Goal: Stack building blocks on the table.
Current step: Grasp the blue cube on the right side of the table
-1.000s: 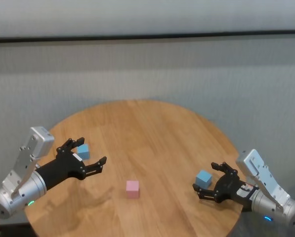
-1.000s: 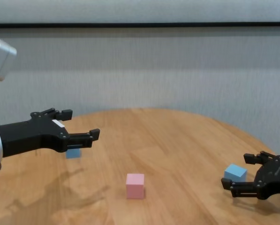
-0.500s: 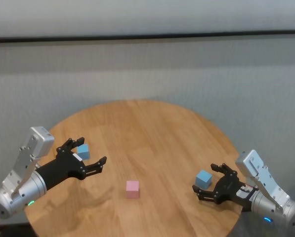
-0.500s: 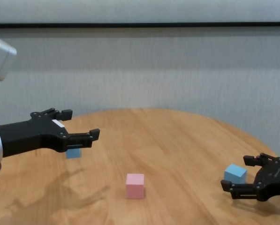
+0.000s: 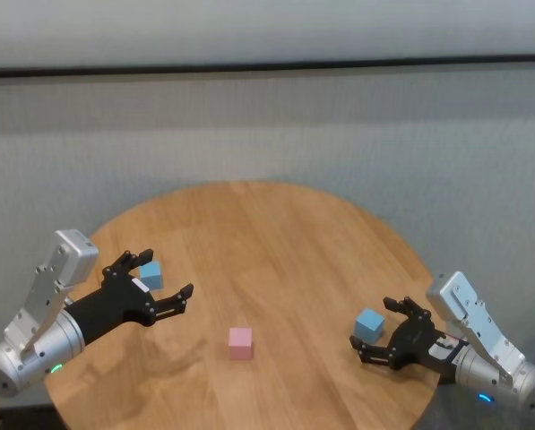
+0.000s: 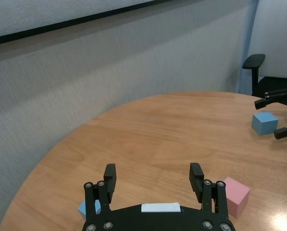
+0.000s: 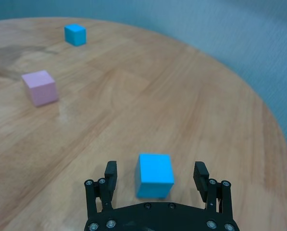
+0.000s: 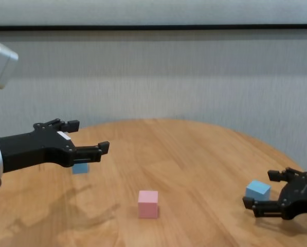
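Observation:
On the round wooden table (image 5: 276, 242) a pink block (image 5: 240, 342) lies near the front middle. A light blue block (image 5: 151, 274) sits at the left, partly behind my left gripper (image 5: 167, 272), which hovers open above the table with nothing between its fingers. At the right edge lies a second blue block (image 5: 369, 324). My right gripper (image 7: 155, 167) is low at the table and open. The block (image 7: 155, 175) sits between its fingers with a gap on each side. The chest view shows that block (image 8: 258, 190) just behind the right gripper (image 8: 258, 188).
A grey wall rises behind the table. In the left wrist view a black office chair (image 6: 254, 62) stands beyond the table's right side. The table's rim runs close to the right gripper.
My right gripper has stayed in place around the blue block. The left arm and all three blocks have not moved.

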Robot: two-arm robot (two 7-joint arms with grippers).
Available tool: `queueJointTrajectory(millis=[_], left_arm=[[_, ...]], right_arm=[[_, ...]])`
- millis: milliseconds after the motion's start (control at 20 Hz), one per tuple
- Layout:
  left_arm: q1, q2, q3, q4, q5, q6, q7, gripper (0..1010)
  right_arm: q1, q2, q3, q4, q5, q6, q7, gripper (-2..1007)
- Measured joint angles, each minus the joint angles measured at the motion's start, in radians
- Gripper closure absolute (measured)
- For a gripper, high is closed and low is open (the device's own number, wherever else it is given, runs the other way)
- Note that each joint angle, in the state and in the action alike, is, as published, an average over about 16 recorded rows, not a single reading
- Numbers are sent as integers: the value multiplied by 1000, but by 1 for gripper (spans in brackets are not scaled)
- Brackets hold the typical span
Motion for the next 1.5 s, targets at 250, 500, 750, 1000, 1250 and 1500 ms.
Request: queueJointTrajectory(millis=[250, 500, 750, 1000, 1250, 1500], left_arm=[[0, 0, 0, 0, 0, 0, 0, 11], [0, 0, 0, 0, 0, 0, 0, 11], [0, 0, 0, 0, 0, 0, 0, 11], [0, 0, 0, 0, 0, 0, 0, 11], [0, 0, 0, 0, 0, 0, 0, 11], [0, 0, 0, 0, 0, 0, 0, 11]], right_arm=[[-2, 0, 1, -6, -5, 4, -9, 35], [-4, 1, 3, -10, -10, 10, -16, 110], [-5, 1, 4, -8, -16, 18, -19, 235], [-5, 1, 4, -3, -19, 22, -18, 394], [-4, 1, 5, 1, -21, 20, -17, 526], [-4, 0, 6, 3, -22, 18, -17, 607]])
